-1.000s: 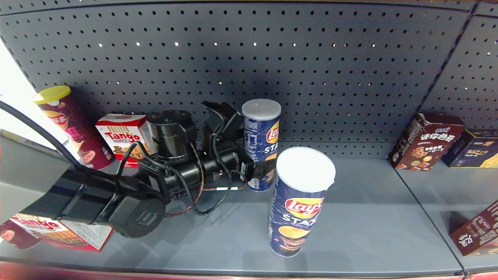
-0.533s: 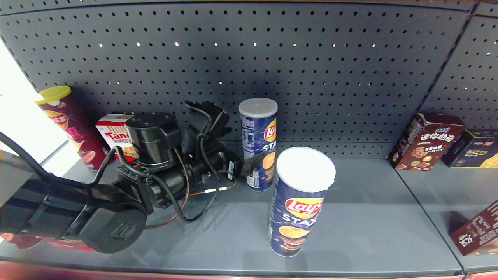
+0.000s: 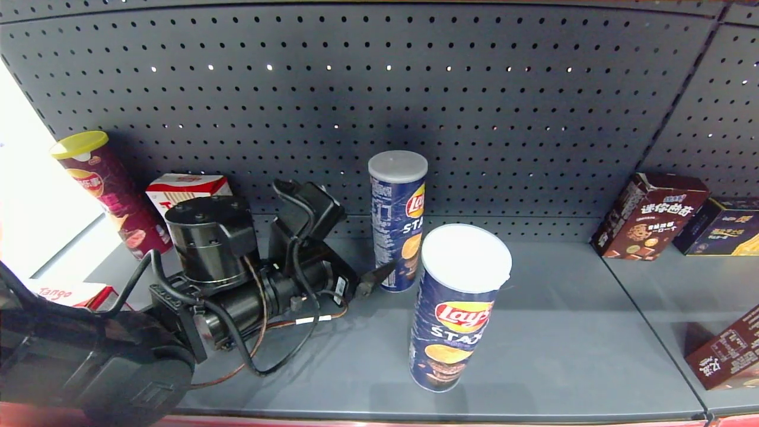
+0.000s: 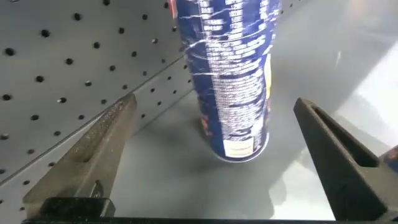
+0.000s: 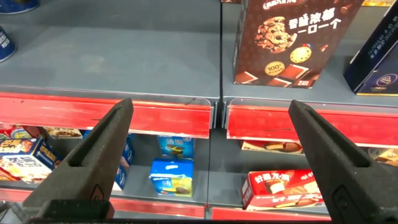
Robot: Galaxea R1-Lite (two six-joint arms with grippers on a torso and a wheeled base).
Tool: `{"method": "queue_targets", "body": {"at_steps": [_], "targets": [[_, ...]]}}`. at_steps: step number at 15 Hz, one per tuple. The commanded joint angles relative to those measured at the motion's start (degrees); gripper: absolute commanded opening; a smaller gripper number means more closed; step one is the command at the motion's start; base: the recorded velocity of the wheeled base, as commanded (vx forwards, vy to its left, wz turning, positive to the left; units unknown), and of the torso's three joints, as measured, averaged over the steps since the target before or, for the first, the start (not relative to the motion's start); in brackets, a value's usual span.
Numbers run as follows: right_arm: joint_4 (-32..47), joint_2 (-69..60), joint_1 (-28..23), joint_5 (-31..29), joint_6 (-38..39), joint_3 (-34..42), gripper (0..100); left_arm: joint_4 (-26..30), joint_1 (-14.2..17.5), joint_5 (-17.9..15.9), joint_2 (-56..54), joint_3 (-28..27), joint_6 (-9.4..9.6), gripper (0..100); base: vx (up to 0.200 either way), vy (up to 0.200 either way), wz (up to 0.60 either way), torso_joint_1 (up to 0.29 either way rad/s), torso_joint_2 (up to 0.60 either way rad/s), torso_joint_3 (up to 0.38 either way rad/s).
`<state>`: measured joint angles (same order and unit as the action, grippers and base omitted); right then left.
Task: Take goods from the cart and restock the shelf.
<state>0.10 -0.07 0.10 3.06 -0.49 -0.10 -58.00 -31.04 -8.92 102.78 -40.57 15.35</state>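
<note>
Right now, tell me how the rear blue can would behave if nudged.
The rear can is tall and narrow on a small round base, so it probably tips easily. Once down, its cylinder would likely roll on the smooth shelf. Its glossy wrap may slip in a loose grip.

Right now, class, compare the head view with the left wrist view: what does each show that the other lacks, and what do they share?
Head view adds: the front blue can with a white lid, a maroon can, a red wafer box and brown boxes to the right. Left wrist view adds: both fingers of the left gripper, spread wide and clear of the can ahead. Shared: the rear blue can, upright on the grey shelf before the pegboard wall.
</note>
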Motion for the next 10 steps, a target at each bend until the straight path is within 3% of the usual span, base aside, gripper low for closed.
{"method": "queue_targets", "body": {"at_steps": [1,4,10], "targets": [[0.0,0.1,0.0,0.0,0.0,0.0,100,0.2,0.5,0.2,-0.3,0.1,0.38,100,0.000,0.000,0.00,0.000,0.00,0.000],[0.0,0.1,0.0,0.0,0.0,0.0,100,0.6,0.5,0.3,0.7,0.1,1.97,100,0.000,0.000,0.00,0.000,0.00,0.000],[0.0,0.1,0.0,0.0,0.0,0.0,100,1.0,0.8,3.5,2.8,-1.5,1.97,100,0.000,0.000,0.00,0.000,0.00,0.000]]}}
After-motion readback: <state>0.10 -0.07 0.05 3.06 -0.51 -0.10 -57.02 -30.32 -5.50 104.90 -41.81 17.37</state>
